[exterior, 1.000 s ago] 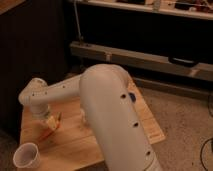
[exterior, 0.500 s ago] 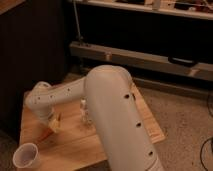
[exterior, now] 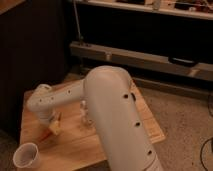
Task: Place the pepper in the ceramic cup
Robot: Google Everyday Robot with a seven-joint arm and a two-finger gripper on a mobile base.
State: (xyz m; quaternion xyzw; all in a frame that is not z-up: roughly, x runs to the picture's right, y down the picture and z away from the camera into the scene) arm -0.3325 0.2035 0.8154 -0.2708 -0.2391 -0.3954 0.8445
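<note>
The pepper [exterior: 48,133] is a slender orange piece lying on the wooden table [exterior: 142,127] at its left side. My gripper [exterior: 54,125] hangs from the white wrist right over it, at or touching the pepper; the wrist hides most of the contact. The ceramic cup [exterior: 26,156], white and round, stands upright at the table's front left corner, a short way in front of and left of the gripper. My thick white arm [exterior: 112,115] crosses the table from the lower right.
A small white shaker bottle [exterior: 85,114] stands mid-table beside the arm. Behind the table runs a dark cabinet with a long metal rail [exterior: 150,59]. A dark wall panel stands to the left. Speckled floor lies to the right.
The wrist has shifted slightly right and down onto the pepper. The cup and the shaker bottle have stayed in place.
</note>
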